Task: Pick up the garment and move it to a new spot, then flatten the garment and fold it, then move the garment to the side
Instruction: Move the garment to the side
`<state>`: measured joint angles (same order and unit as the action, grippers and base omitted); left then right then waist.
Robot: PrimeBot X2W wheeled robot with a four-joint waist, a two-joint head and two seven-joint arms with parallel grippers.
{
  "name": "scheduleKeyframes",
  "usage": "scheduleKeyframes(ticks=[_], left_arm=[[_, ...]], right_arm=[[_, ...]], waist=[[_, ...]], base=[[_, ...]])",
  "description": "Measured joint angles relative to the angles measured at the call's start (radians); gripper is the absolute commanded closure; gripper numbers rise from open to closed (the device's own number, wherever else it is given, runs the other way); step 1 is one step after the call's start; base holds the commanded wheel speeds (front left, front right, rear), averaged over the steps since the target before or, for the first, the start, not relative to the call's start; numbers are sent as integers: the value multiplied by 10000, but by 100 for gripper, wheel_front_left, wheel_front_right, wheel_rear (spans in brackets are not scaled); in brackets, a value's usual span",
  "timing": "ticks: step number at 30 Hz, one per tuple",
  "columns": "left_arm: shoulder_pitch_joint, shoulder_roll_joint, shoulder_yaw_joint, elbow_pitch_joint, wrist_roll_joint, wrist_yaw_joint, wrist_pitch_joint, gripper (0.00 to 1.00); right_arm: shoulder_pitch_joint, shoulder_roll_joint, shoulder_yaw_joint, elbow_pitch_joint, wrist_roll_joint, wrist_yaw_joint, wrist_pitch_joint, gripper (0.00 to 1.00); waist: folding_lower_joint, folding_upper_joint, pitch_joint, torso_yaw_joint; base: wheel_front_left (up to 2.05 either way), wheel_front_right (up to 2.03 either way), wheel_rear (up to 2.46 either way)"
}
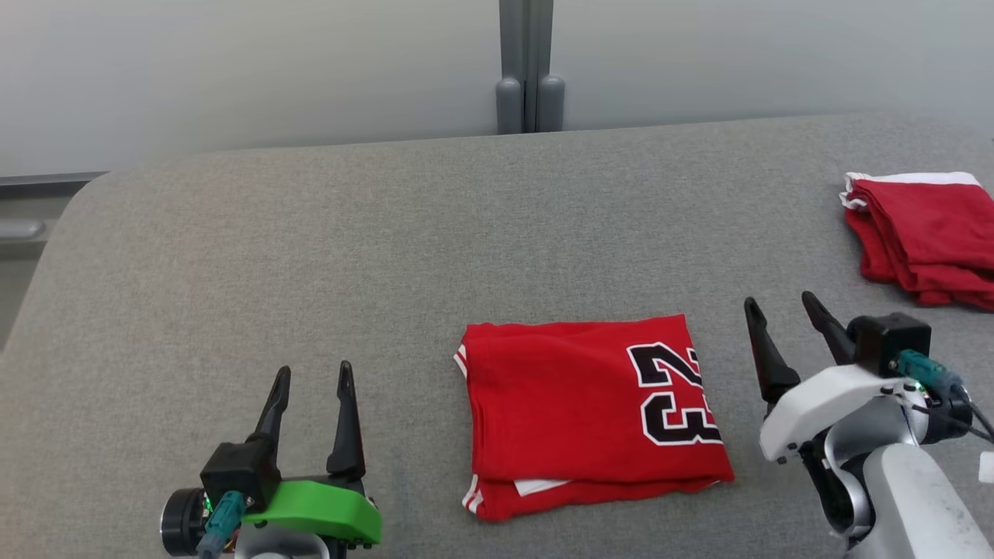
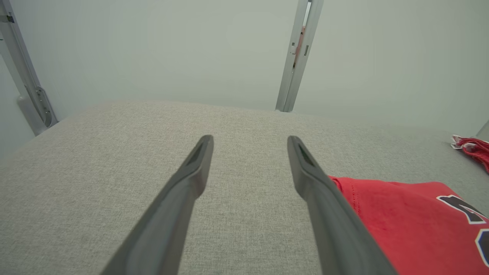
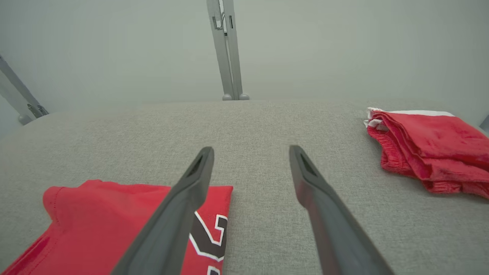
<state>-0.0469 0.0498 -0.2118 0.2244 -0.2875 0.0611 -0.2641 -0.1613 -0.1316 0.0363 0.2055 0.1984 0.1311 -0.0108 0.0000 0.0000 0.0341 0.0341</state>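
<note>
garment (image 1: pixel 590 411): red, folded, black number 23 on top; lay on the grey counter (image 1: pixel 311 248), between the two tools, touching neither
left tool (image 1: pixel 314 369): released, fingers spread, empty; left of the garment, apart from it
right tool (image 1: pixel 778 300): released, fingers spread, empty; just beside the garment's right edge
red cloth pile (image 1: pixel 924 233): white-trimmed; far right of the counter, well apart from the garment

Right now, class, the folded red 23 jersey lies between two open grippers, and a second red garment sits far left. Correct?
No: the head view shows the second red garment at the far right, not left. The folded jersey does lie between the open left gripper and right gripper.
</note>
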Motion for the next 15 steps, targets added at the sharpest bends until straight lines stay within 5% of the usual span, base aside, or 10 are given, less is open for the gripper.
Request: scheduleKeyframes(ticks=[7,15], left_arm=[[-104,-2,10,-247,44,-71,0,0],[-252,0,-56,-428,69,-77,2,0]], right_arm=[[-276,-698,410,479,1710,-4,2696,0],[-275,-1135,995,1083,2947,-4,4025,0]], waist=[[0,0,315,399],[0,0,819,945]], base=[[0,0,0],[0,0,0]])
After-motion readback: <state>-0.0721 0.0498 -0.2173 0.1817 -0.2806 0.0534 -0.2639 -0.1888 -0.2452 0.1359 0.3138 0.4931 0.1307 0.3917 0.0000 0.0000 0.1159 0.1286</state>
